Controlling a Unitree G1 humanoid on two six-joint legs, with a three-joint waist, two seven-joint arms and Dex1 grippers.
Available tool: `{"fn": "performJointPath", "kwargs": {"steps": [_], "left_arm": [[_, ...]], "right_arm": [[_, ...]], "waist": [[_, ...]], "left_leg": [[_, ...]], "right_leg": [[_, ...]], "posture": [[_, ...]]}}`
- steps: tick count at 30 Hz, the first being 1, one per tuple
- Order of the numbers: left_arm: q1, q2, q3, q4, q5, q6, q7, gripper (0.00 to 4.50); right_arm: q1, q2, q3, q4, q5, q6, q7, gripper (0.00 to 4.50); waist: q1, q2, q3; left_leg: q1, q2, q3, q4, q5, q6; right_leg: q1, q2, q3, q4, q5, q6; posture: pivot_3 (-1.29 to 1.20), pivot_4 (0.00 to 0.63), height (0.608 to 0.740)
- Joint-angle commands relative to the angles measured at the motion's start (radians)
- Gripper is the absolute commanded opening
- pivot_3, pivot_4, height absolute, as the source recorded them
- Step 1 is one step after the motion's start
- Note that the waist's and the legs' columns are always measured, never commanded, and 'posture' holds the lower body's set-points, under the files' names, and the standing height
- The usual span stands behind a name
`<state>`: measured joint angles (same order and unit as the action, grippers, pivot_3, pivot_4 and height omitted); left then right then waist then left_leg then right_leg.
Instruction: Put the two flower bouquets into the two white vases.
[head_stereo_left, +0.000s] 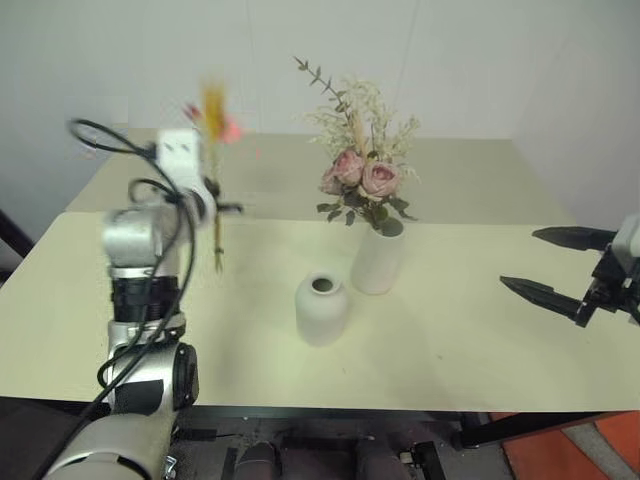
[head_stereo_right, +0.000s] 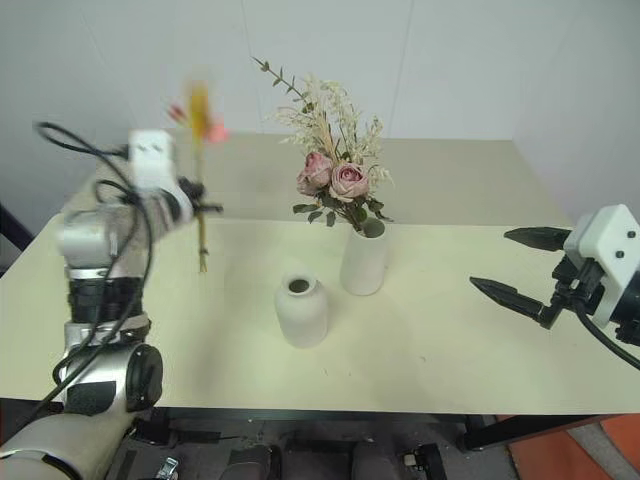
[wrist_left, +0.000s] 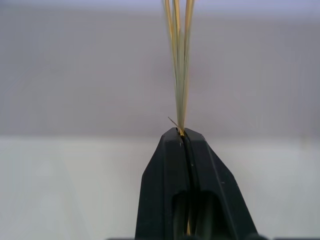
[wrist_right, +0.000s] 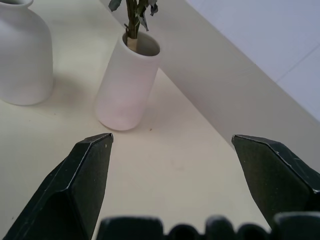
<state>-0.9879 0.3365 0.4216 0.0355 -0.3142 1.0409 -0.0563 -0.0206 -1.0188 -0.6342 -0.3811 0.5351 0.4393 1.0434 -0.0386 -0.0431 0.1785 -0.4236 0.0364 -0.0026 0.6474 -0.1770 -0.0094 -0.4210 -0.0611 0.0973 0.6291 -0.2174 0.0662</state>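
The bushy bouquet of pink roses (head_stereo_left: 362, 173) stands in the taller white vase (head_stereo_left: 378, 258) near the table's middle. In front of it, a little to the left, sits the shorter rounded vase (head_stereo_left: 321, 309) with its narrow mouth bare. My left gripper (head_stereo_left: 214, 205) is raised over the table's left side, shut on the slim bundle of yellow-orange stalks (head_stereo_left: 214, 150), which hangs upright with its bloom on top. The stalks (wrist_left: 178, 65) rise out of the pinched fingers (wrist_left: 170, 170) in the left wrist view. My right gripper (head_stereo_left: 545, 263) hovers open at the right, with nothing between its fingers (wrist_right: 90, 165).
The cream table (head_stereo_left: 470, 330) runs back to a white wall. A second table surface (head_stereo_left: 480, 170) lies behind a seam. Black cables (head_stereo_left: 140, 190) loop around my left arm. Bare tabletop lies between the vases and my right gripper.
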Motion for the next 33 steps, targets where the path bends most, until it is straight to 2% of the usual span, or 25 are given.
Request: {"fn": "performJointPath", "kwargs": {"steps": [1, 3, 7, 12, 15, 24, 33], "left_arm": [[-0.039, -0.062, 0.186, -0.162, -0.305, -0.083, -0.150, 0.03], [-0.012, -0.073, 0.211, -0.194, -0.451, -0.075, -0.271, 0.03], [0.024, -0.086, 0.166, -0.212, -0.594, -0.091, -0.391, 0.03], [0.068, -0.042, 0.027, -0.205, -0.652, -0.113, -0.595, 0.03], [0.056, -0.030, -0.007, -0.157, -0.703, -0.101, -0.665, 0.03], [0.109, 0.005, -0.174, -0.124, -0.649, -0.160, -0.802, 0.03], [0.179, -0.003, -0.260, -0.100, -0.581, -0.251, -0.864, 0.03]], "right_arm": [[0.001, -0.006, -0.097, -0.014, 0.062, -0.014, 0.044, 4.50], [0.017, -0.001, -0.132, -0.029, 0.125, 0.014, 0.088, 4.50], [0.082, -0.008, -0.199, -0.065, 0.220, 0.049, 0.187, 4.50], [0.154, -0.013, -0.262, -0.095, 0.266, 0.067, 0.256, 4.50], [0.182, -0.009, -0.283, -0.102, 0.254, 0.059, 0.264, 4.50], [0.239, 0.027, -0.345, -0.148, 0.224, 0.054, 0.203, 4.50], [0.256, 0.034, -0.362, -0.164, 0.226, 0.047, 0.173, 4.50]], "waist": [[0.007, 0.000, 0.000], [0.015, 0.000, 0.000], [0.022, 0.000, 0.000], [0.020, 0.000, 0.000], [0.017, 0.000, 0.000], [0.018, 0.000, 0.000], [0.020, 0.000, 0.000]], "left_leg": [[0.000, 0.000, 0.000, 0.000, 0.000, 0.000], [-0.001, 0.000, 0.000, 0.000, 0.000, 0.000], [0.002, 0.000, 0.000, 0.000, 0.000, 0.000], [0.004, 0.000, 0.000, 0.002, 0.000, 0.000], [0.004, 0.000, 0.000, 0.002, 0.000, 0.000], [0.004, 0.000, 0.000, 0.002, 0.000, 0.000], [0.003, 0.000, 0.000, 0.001, 0.000, 0.000]], "right_leg": [[0.000, 0.000, 0.000, 0.000, 0.000, 0.000], [0.000, 0.000, -0.001, -0.001, 0.000, 0.001], [0.003, 0.000, -0.001, 0.000, -0.001, 0.002], [0.005, 0.001, 0.000, 0.000, -0.001, 0.002], [0.005, 0.001, 0.000, -0.001, -0.001, 0.001], [0.005, 0.001, 0.000, -0.001, -0.001, 0.001], [0.004, 0.001, 0.000, -0.001, -0.002, -0.001]], "posture": [[0.00, 0.150, 0.740], [0.00, 0.150, 0.740], [0.00, 0.150, 0.740], [0.00, 0.150, 0.740], [0.00, 0.150, 0.740], [0.00, 0.150, 0.740], [0.00, 0.150, 0.740]]}}
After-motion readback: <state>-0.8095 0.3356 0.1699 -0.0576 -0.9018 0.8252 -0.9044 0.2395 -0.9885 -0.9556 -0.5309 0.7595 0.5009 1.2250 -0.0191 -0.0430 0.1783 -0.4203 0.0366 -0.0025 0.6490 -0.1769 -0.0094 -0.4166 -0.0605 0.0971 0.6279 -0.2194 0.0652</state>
